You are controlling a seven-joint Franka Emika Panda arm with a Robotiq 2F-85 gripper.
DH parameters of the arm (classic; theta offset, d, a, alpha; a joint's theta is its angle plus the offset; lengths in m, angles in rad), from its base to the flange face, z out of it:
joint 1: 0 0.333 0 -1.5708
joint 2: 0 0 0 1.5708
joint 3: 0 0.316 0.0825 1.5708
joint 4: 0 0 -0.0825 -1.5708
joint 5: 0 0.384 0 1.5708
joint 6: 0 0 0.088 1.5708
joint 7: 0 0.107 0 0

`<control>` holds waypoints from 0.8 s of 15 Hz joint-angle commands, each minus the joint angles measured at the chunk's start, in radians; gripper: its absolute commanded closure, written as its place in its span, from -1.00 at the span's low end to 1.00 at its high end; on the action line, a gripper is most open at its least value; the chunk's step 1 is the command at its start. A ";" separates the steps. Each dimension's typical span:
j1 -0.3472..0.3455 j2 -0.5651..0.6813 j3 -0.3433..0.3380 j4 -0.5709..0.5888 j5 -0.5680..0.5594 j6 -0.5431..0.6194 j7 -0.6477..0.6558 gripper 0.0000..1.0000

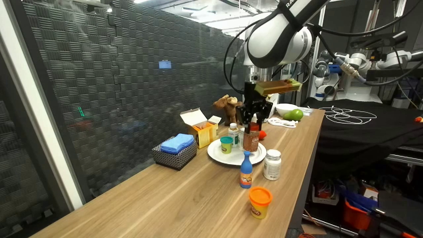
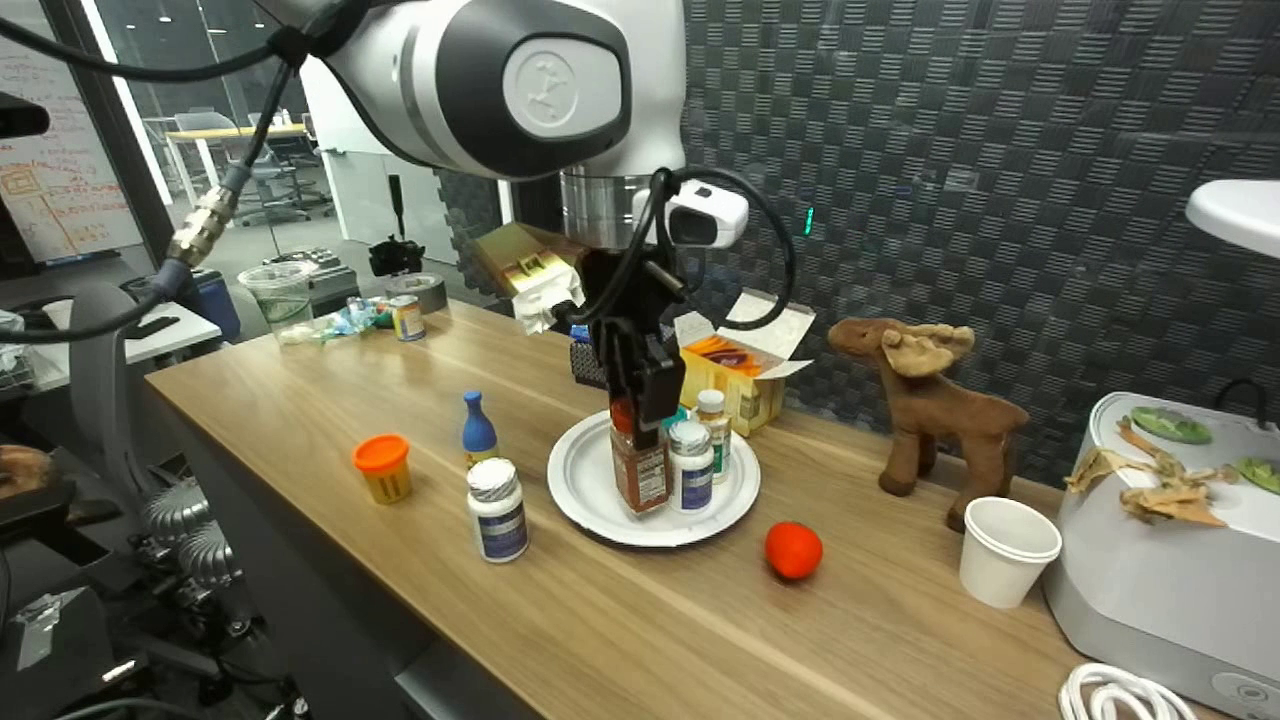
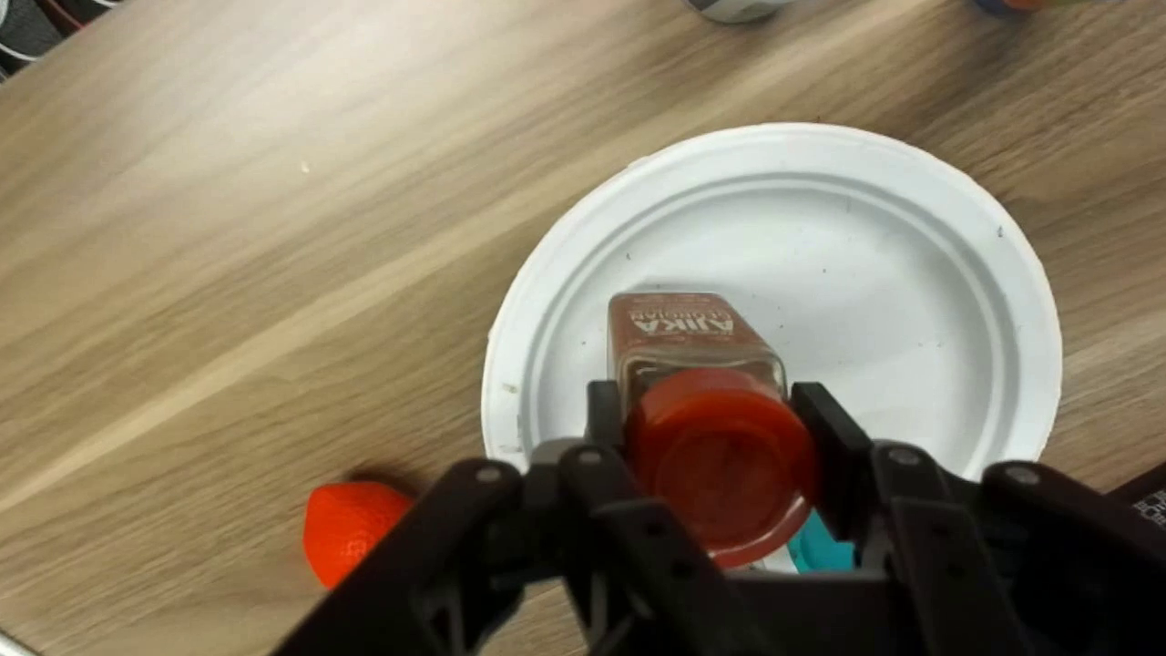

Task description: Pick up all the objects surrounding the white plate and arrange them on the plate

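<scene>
**Currently: claw clamped on red-capped jar, within the rim of the white plate**

The red-capped jar is located inside the outline of the white plate, roughly upright. Whether its base bears on the white plate cannot be determined. The claw is clamped on the upper end of the jar, its jaws on opposite sides of the red cap.

Three further containers stand upright on the white plate: a blue-labelled white bottle, just beside the jar; a green-labelled bottle; and a green-lidded tub.

The following containers stand upright on the surface, outside the white plate:
- Second white bottle: just beside the white plate.
- Blue bottle: near the white plate.
- Orange-lidded tub: well apart from the white plate.

A red item lies near the white plate, on the side opposite the blue bottle. Also near the white plate are an open-flapped yellow carton and a dark patterned box carrying a blue cloth. A brown toy moose and paper cups stand farther from the white plate.
</scene>
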 commanded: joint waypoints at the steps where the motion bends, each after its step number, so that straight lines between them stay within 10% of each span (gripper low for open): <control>1: -0.009 0.032 -0.007 0.038 0.053 -0.003 -0.062 0.52; 8: -0.021 0.052 -0.010 0.038 0.090 -0.011 -0.103 0.52; 10: -0.015 0.032 -0.012 0.027 0.077 -0.016 -0.099 -0.48; 12: -0.003 -0.009 -0.019 -0.003 0.051 -0.016 -0.074 -0.63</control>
